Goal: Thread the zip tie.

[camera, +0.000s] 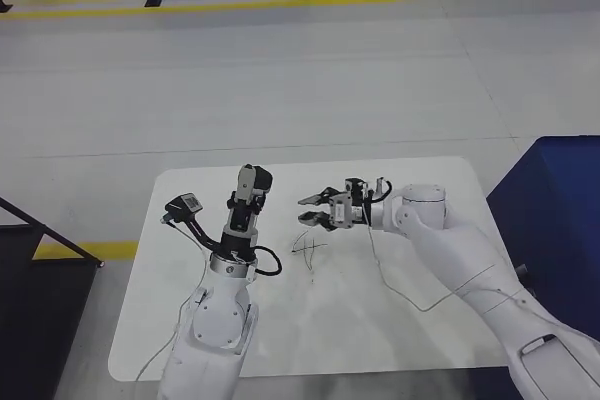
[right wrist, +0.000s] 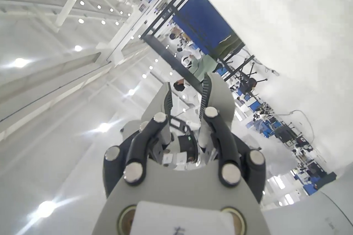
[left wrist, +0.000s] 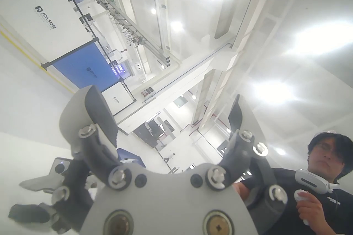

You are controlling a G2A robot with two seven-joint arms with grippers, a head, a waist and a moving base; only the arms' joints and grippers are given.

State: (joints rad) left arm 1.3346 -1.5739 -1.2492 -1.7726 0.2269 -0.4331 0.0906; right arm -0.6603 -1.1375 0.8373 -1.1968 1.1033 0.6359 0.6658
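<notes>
The zip tie [camera: 308,246] lay flat on the white table [camera: 400,330] as a thin, dark tangle of strips. From above, its head and tail could not be told apart, nor was it clear whether there was one tie or more. It would likely handle as a very light, springy, slick plastic strip. That would make it easy to flick away, prone to skate, and hard to pinch while flat on the surface. A good hold would probably be near one end, leaving the tip free for threading while the other arm steadied the head.

The right gripper [camera: 308,211] hung just beyond the zip tie, on its far side, pointing sideways toward the robot's left. Its forearm ran off from the tie to the robot's right. Its fingers stood slightly apart with nothing between them. The left gripper [camera: 253,181] stood to the tie's left, near but clear of it, with the wrist turned so the fingers pointed upward, away from the tie. They were wide apart and empty. Neither gripper touched the tie, so threading looked not yet begun.
</notes>
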